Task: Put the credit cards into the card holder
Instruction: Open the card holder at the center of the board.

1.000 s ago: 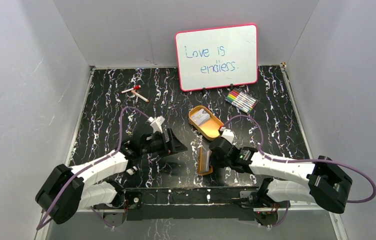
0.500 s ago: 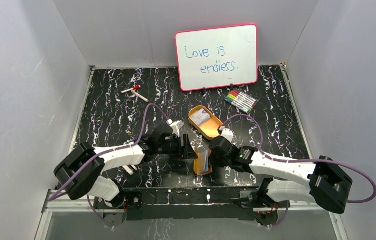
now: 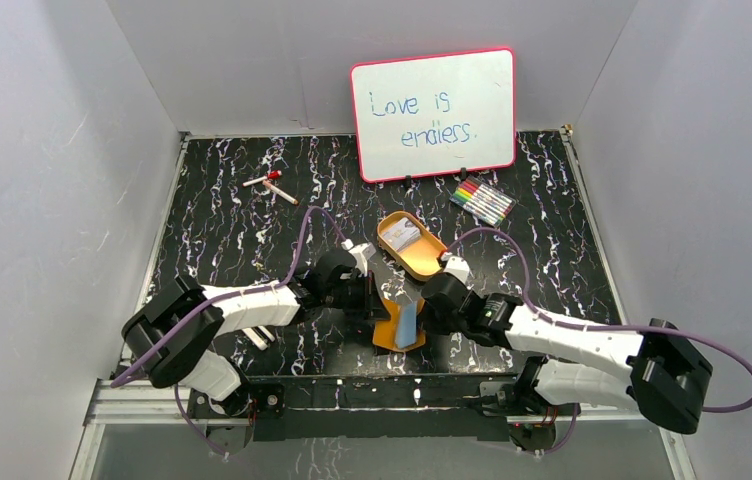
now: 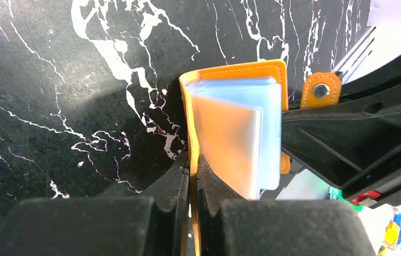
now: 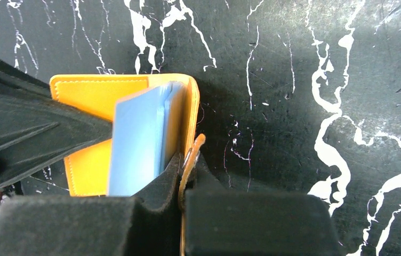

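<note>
The card holder [image 3: 398,320], tan-orange with pale blue inner pockets, stands open on edge between my two grippers near the table's front. My left gripper [image 3: 376,301] is shut on its left orange cover [image 4: 192,162]. My right gripper [image 3: 428,306] is shut on the right cover and its snap strap [image 5: 184,161]. The blue pockets [image 4: 251,133] fan out between the covers, also seen in the right wrist view as blue pockets [image 5: 134,138]. A pale credit card [image 3: 404,237] lies in the oval tin tray [image 3: 424,262] just behind the holder.
A whiteboard [image 3: 434,113] leans on the back wall, with a pack of coloured markers [image 3: 482,201] in front of it. A red-capped marker [image 3: 270,185] lies at the back left. Grey walls close in both sides.
My left arm has swung right to the card holder and its gripper has shut on the left cover. The holder now stands spread open. The right gripper has kept its hold.
</note>
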You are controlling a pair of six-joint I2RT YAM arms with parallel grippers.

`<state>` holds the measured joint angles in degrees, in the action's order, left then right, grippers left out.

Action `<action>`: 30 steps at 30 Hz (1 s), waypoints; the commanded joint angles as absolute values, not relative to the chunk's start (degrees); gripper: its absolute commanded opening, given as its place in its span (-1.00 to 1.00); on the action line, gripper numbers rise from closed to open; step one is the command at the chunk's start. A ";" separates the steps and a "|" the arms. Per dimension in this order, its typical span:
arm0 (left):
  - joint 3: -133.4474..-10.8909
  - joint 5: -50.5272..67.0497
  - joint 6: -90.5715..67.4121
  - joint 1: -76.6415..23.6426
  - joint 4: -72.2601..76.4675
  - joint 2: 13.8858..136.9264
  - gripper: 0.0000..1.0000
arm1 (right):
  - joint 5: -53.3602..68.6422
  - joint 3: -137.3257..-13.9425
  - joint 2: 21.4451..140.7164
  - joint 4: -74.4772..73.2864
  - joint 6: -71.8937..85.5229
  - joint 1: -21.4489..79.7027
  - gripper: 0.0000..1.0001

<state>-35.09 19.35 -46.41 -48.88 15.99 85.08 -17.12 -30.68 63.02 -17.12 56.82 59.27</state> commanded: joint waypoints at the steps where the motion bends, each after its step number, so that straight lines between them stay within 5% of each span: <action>1: -35.12 17.43 -44.83 -49.36 14.68 83.42 -1.00 | -18.29 -30.68 59.21 -18.60 56.32 59.50 -1.00; 10: -35.37 15.23 -44.24 -49.39 11.73 82.34 -1.00 | -20.17 -30.81 52.65 -23.92 54.78 59.48 -0.62; 17: -35.78 13.22 -44.33 -49.40 9.45 80.92 -1.00 | -20.89 -35.13 51.37 -27.91 51.97 59.50 -0.12; 30: -33.86 12.16 -45.55 -49.37 9.76 79.72 -1.00 | -8.32 -35.52 55.95 -13.74 48.72 59.49 -0.08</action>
<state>-34.79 13.39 -45.65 -49.28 10.35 82.59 -12.99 -34.89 53.91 -21.65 49.06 59.35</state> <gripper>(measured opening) 0.022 0.454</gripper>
